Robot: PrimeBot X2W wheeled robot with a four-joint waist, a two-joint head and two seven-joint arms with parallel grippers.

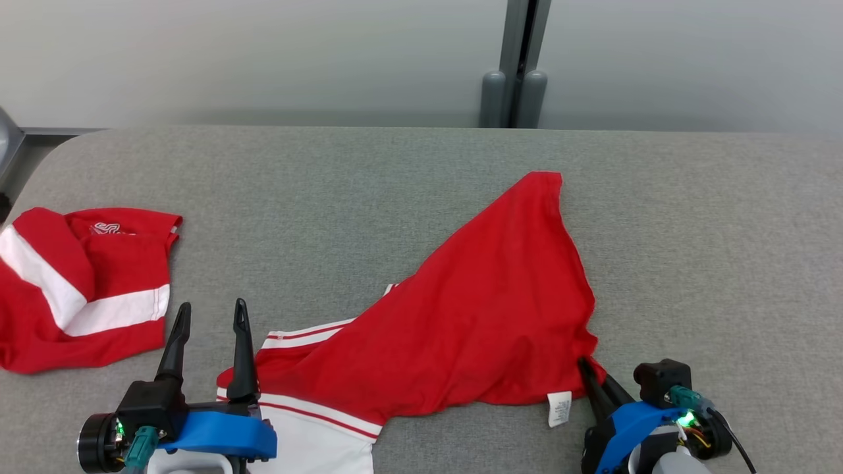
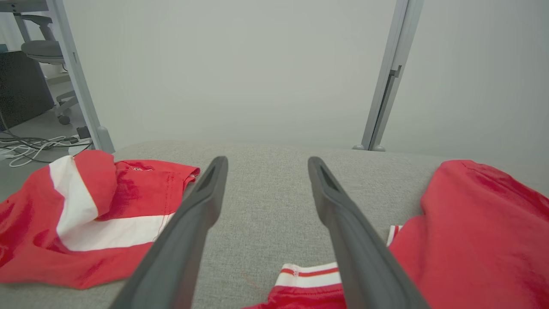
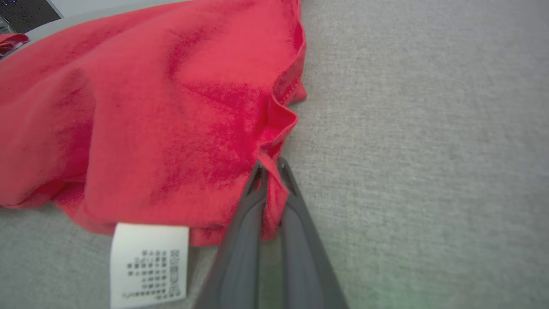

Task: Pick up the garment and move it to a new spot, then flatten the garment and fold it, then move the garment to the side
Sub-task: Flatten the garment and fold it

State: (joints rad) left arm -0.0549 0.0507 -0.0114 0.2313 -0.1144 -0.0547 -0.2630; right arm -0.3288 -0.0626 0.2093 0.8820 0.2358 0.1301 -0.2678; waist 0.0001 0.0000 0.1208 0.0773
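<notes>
My right gripper clamps the red shirt at its near right corner; my left gripper is spread apart beside its striped left end.

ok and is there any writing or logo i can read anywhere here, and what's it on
No text here can be quoted.
care label, white, sticking out at the near edge of the red garment: rows of tiny dark print, too small and blurred to read.
white print on the second red and white garment at the left: partly hidden in a fold, cannot be read.
</notes>
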